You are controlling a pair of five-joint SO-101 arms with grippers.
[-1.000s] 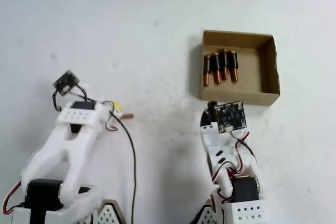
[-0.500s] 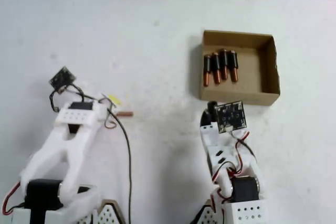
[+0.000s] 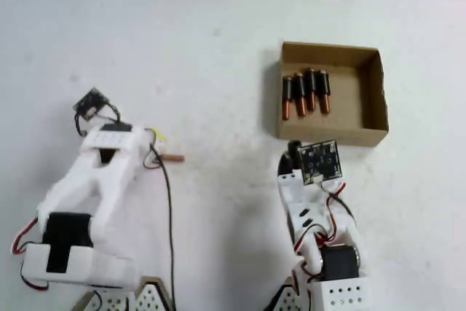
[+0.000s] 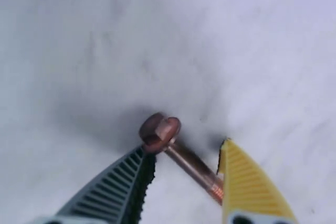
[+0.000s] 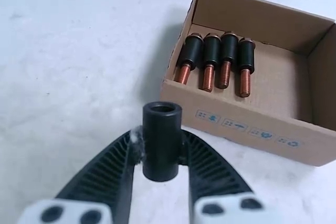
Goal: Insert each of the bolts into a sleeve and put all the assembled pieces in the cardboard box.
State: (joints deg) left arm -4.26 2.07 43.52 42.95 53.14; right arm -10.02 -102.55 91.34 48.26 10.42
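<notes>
A copper bolt (image 3: pixel 173 157) lies flat on the white table. My left gripper (image 3: pixel 156 143) is just left of it. In the left wrist view the bolt (image 4: pixel 173 148) lies slantwise between the grey finger (image 4: pixel 126 184) and the yellow finger (image 4: pixel 239 182). That gripper (image 4: pixel 186 150) is open, with the grey tip by the bolt's head. My right gripper (image 3: pixel 293 154) sits just in front of the cardboard box (image 3: pixel 331 136). It is shut on an upright black sleeve (image 5: pixel 161 129) with its bore facing up. Several assembled pieces (image 5: pixel 215 59) lie side by side in the box (image 5: pixel 252 129).
The table (image 3: pixel 218 63) is bare white between the two arms and behind the left arm. A black cable (image 3: pixel 171 223) trails from the left arm toward the front edge. The far table edge meets a dark background.
The left arm's wrist has shifted a little back, and its base link has swung. The bolt has stayed on the table. The right arm has not moved.
</notes>
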